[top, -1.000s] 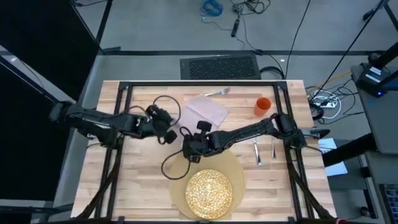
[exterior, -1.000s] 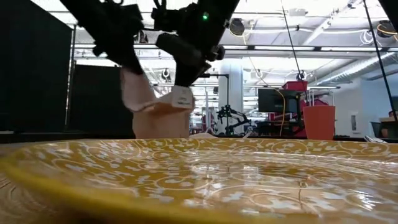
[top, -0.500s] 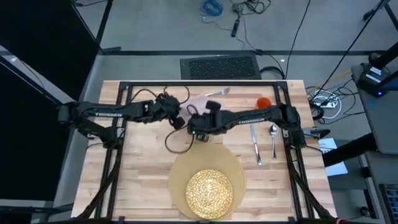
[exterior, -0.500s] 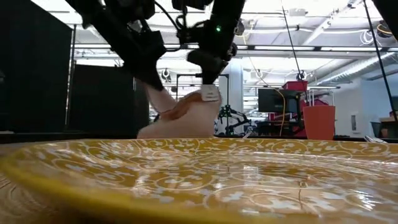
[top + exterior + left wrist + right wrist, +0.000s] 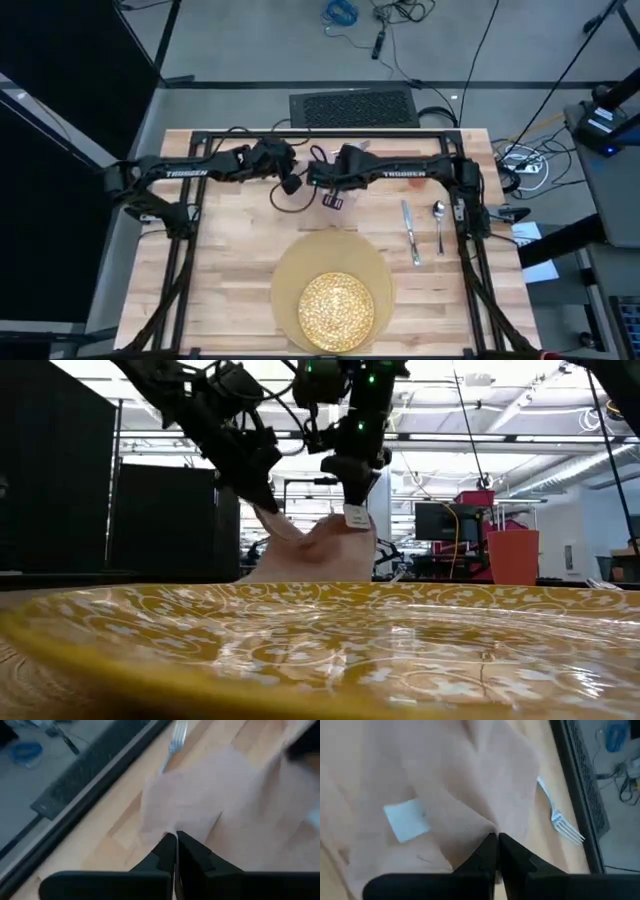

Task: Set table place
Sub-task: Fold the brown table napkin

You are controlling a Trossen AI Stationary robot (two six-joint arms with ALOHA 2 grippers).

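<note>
Beige cloth napkin hangs pinched between your left end effector and right end effector, both clamped on its edge, over the table's far side; keep them level and the cloth taut.

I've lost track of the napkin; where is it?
High view: the napkin hangs at the table's far middle, pinched between left gripper and right gripper, near the fork.

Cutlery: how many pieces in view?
3. A knife and a spoon lie side by side on the table right of the placemat; a fork lies at the far edge beside the napkin.
</note>
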